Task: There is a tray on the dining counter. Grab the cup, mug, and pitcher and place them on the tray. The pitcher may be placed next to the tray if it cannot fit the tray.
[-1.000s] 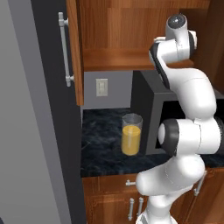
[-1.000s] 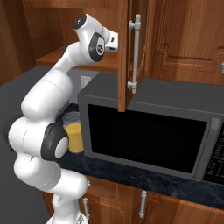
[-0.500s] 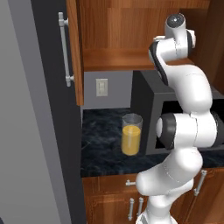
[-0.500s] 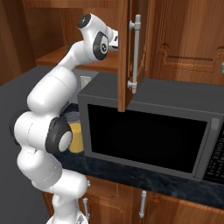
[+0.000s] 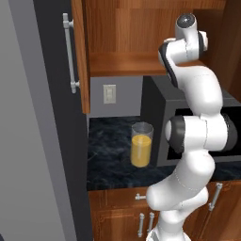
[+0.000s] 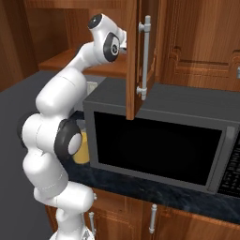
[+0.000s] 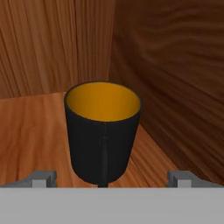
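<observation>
Arm has been swung further into the open cabinet since prev. frame. End effector (image 7: 107, 177) spread wide, nothing pinched. Mug (image 7: 103, 131) stands upright on the cabinet shelf (image 7: 30, 135), centred btwn fingers (image 7: 43, 177); approach to be kept straight, closure made round the body.

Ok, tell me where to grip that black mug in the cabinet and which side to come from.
Grip the mug across its round body, about mid-height, coming straight in from the cabinet's open front, as the open end effector is lined up now. It stands upright on the wooden shelf near the back corner, so the walls probably rule out other sides.
</observation>
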{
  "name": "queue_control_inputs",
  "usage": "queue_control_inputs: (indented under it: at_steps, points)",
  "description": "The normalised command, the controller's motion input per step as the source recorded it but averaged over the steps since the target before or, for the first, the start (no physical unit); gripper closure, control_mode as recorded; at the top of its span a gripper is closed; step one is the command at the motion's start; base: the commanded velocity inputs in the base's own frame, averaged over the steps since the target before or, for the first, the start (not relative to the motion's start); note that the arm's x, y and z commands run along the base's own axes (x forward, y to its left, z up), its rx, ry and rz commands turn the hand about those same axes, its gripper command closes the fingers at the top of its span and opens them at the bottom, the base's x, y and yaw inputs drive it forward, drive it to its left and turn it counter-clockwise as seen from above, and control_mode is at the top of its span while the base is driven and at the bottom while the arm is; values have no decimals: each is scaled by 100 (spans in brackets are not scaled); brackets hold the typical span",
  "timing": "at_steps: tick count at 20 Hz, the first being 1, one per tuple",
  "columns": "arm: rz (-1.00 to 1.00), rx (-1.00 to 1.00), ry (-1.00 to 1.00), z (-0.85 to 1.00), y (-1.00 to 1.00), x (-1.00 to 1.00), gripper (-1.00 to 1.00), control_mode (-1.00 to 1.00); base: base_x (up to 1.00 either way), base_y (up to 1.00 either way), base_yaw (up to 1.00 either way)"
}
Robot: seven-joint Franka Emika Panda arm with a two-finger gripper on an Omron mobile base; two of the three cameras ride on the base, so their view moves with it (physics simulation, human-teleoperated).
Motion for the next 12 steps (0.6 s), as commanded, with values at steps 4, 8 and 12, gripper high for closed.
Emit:
queue_control_inputs:
  at_steps: [4,8,12]
  points:
    - [0,0,3,0,-1,7,-100,-100,0,0,0]
    - [0,0,2,0,0,0,-100,-100,0,0,0]
    - [0,0,1,-3,0,0,-100,-100,0,0,0]
